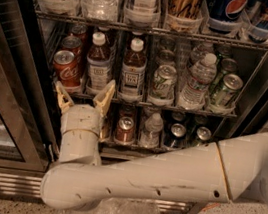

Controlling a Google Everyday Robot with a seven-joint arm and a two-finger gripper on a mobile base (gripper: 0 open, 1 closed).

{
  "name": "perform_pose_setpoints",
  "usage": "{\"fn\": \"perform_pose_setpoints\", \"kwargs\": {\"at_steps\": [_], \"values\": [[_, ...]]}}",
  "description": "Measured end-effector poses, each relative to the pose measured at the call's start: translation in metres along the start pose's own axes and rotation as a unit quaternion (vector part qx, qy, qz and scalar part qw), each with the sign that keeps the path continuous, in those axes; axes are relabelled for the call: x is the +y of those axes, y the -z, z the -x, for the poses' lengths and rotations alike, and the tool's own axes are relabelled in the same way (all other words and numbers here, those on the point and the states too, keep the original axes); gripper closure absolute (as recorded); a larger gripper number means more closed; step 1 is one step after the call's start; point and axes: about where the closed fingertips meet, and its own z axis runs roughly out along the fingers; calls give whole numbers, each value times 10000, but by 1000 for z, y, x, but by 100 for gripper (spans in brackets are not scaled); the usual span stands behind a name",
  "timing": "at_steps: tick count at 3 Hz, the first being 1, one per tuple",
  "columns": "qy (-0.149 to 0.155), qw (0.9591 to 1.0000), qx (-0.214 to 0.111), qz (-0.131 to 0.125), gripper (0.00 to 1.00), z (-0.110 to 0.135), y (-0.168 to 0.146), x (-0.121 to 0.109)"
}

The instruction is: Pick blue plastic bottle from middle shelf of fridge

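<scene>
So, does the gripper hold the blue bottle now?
No, the open gripper is empty, just below the blue bottle, by the middle shelf.

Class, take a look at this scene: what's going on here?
A robot arm reaches toward a fridge stocked with drinks. Its gripper is in front of the left side of the middle shelf, fingers spread open, just below the blue plastic bottle. It holds nothing; the bottle stands on the shelf beside a red can, not yet grasped.
</scene>
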Motion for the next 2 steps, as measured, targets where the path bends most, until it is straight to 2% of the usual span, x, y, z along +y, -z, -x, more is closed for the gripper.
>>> {"fn": "perform_pose_setpoints", "kwargs": {"at_steps": [2], "values": [[100,9997,112,-169,21,-10,-20,-17]]}}
